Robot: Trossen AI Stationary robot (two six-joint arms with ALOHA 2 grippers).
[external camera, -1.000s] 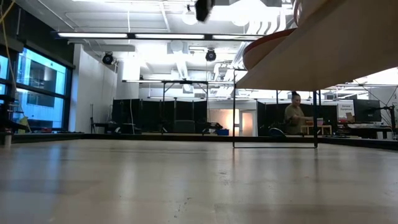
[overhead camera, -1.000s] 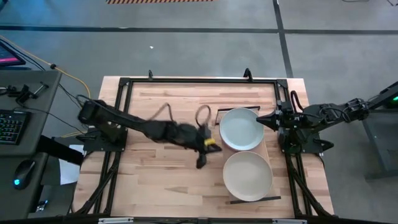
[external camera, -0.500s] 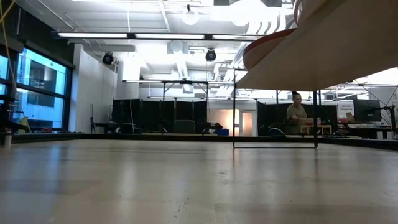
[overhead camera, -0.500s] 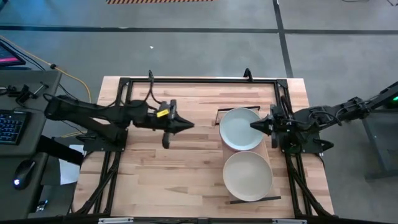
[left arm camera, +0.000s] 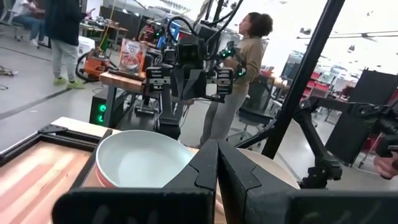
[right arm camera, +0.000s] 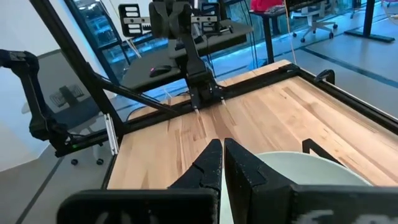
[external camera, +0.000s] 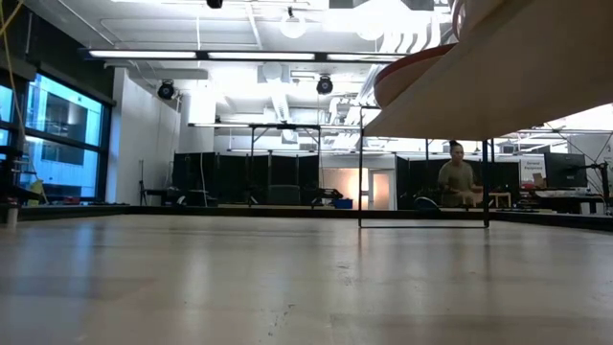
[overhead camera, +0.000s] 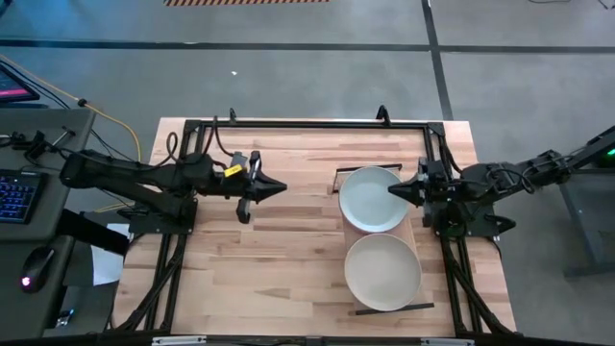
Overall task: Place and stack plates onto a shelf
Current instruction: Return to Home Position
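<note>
**Both grippers closed on nothing, plates resting on the shelf**

The left gripper [overhead camera: 272,185] has its two dark fingers pressed together with nothing between them. It hangs over the left half of the light butcher-block wooden worktop [overhead camera: 288,269], well apart from the plates, with its tip pointing toward them. The right gripper [overhead camera: 394,191] has its fingers only a sliver apart and grips nothing. Its tip lies over the right rim of the round pale blue-grey matte plate [overhead camera: 370,200]. That plate tops one stack on the long light-wood shelf with dark metal end rails [overhead camera: 414,229], which runs along the worktop's right edge. Just beside it on the shelf, the round pale sage-cream plate [overhead camera: 382,272] tops a second stack.
</note>
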